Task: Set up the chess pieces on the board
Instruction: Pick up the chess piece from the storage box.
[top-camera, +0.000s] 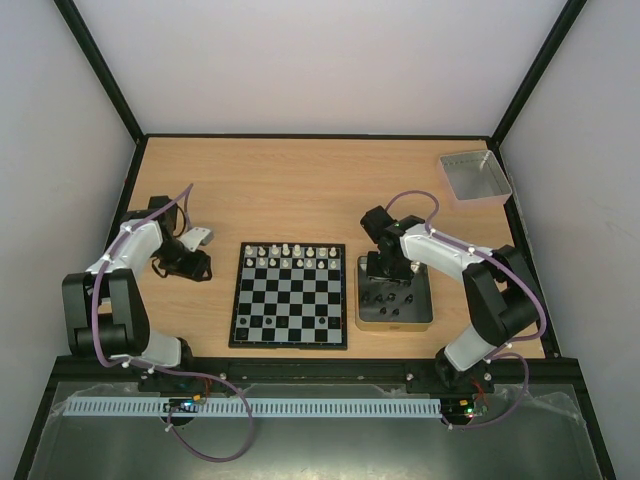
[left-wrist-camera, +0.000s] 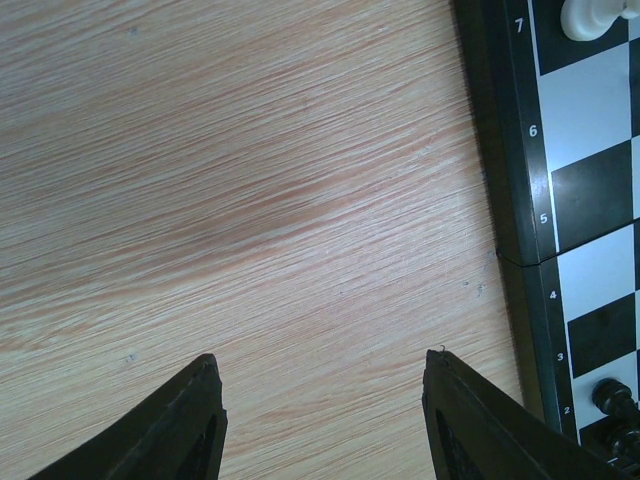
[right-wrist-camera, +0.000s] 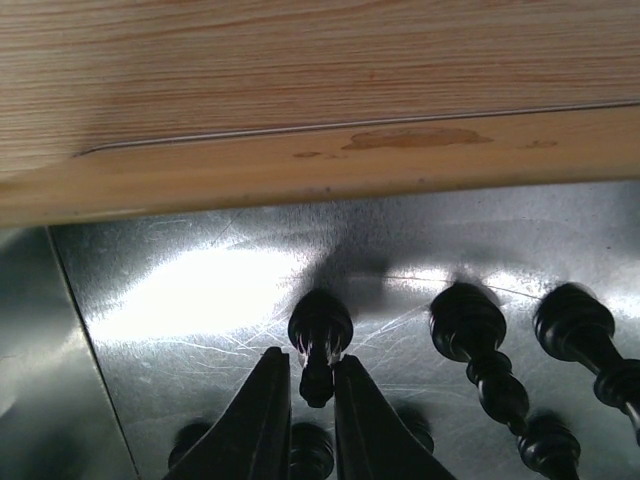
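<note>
The board (top-camera: 290, 296) lies at the table's middle, with white chess pieces (top-camera: 290, 255) filling its two far rows and a few black ones (top-camera: 243, 322) on its near rows. My right gripper (right-wrist-camera: 311, 368) is down in the metal tin (right-wrist-camera: 180, 290), its fingers (right-wrist-camera: 268, 410) shut on the stem of a small black piece (right-wrist-camera: 320, 325). Other black pieces (right-wrist-camera: 470, 330) lie beside it in the tin. My left gripper (left-wrist-camera: 321, 362) is open and empty over bare wood just left of the board's edge (left-wrist-camera: 520, 200), where a white piece (left-wrist-camera: 590, 15) and a black piece (left-wrist-camera: 612, 395) show.
The metal tin (top-camera: 424, 300) sits right of the board, just off its edge, under the right arm (top-camera: 440, 250). A grey square tray (top-camera: 475, 176) stands at the far right corner. Black frame posts and white walls enclose the table.
</note>
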